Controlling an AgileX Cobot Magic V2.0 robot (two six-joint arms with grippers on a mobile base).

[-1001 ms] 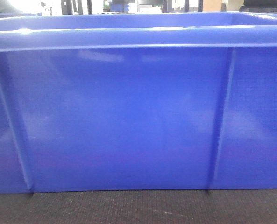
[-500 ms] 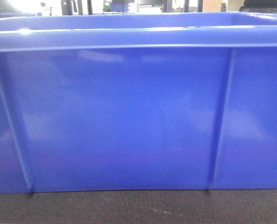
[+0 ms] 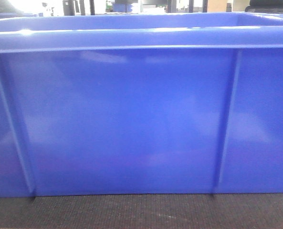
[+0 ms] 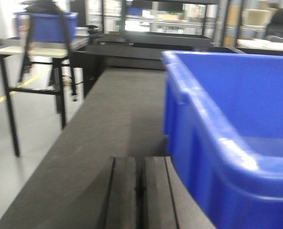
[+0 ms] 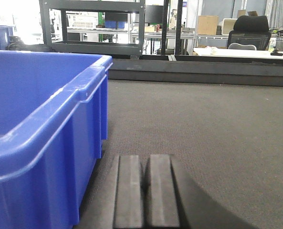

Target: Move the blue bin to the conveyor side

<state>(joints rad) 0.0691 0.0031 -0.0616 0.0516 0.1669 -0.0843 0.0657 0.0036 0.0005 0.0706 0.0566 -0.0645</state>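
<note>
Blue bin (image 3: pixel 131 119) sat on conveyor side (image 5: pixel 203 133), between both arms. L gripper (image 4: pixel 137 191) and R gripper (image 5: pixel 145 191) pads pressed together, gripping nothing, just beside bin walls. Risk: uneven push could've skewed or tipped bin.

Light is bright and even, coming from overhead and from the far background, where the top left corner of the front view washes out to white. The blue bin (image 3: pixel 131 119) shows soft pale reflections across its glossy wall and a streak of glare along its rolled rim. The left wrist view is smeared throughout, with the bin's rim, the black-legged table (image 4: pixel 31 52) and the shelving all soft-edged. The right wrist view is sharper: the woven grain of the conveyor side (image 5: pixel 213 138) reads clearly, though distant furniture is slightly hazy and a shadow lies beside the bin's base.
</note>
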